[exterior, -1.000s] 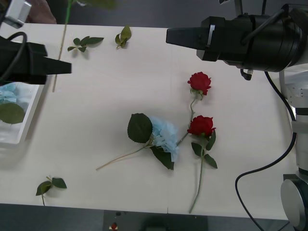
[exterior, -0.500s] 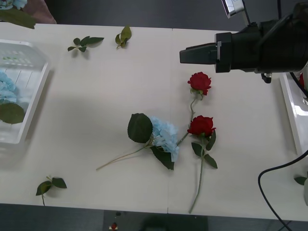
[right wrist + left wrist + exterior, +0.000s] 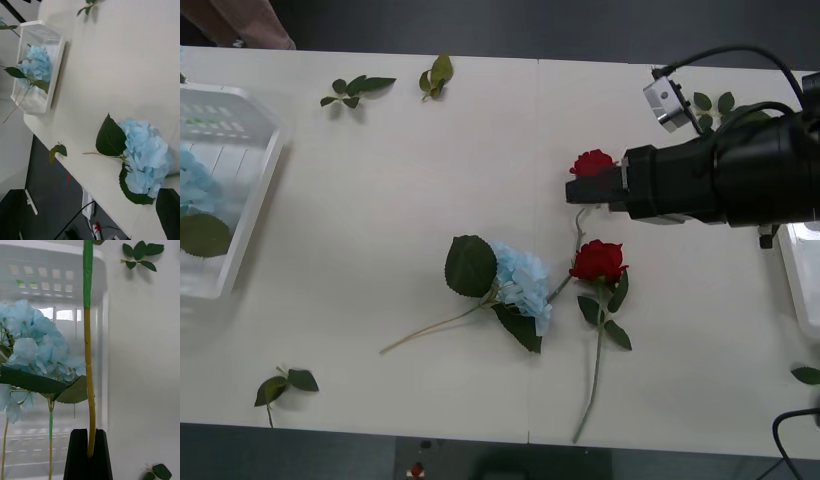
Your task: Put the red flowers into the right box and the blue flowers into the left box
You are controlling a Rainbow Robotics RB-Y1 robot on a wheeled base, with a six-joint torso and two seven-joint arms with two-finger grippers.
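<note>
Two red flowers lie right of the table's middle, one (image 3: pixel 593 162) farther back and one (image 3: pixel 598 260) nearer. A blue flower (image 3: pixel 523 283) (image 3: pixel 146 157) lies beside the nearer rose. My right gripper (image 3: pixel 580 188) (image 3: pixel 90 191) hovers open at the far rose, partly covering it. The left box (image 3: pixel 240 215) (image 3: pixel 37 26) (image 3: pixel 101 285) holds blue flowers (image 3: pixel 195 185) (image 3: pixel 37 348). Over that box, my left gripper (image 3: pixel 89 433) is shut on a long flower stem (image 3: pixel 87 333); the head is out of view. A strip of the right box (image 3: pixel 792 270) shows at the table's right edge.
Loose green leaf sprigs lie at the table's back (image 3: pixel 358 88) (image 3: pixel 436 75), front left (image 3: pixel 285 385), back right (image 3: pixel 710 102) and front right (image 3: pixel 807 375). The nearer rose's stem reaches almost to the table's front edge. Bare tabletop lies between the left box and the flowers.
My right arm has come down and forward from the back of the table to the far red rose. My left arm, with its blue flower, has left the front view toward the left box.
</note>
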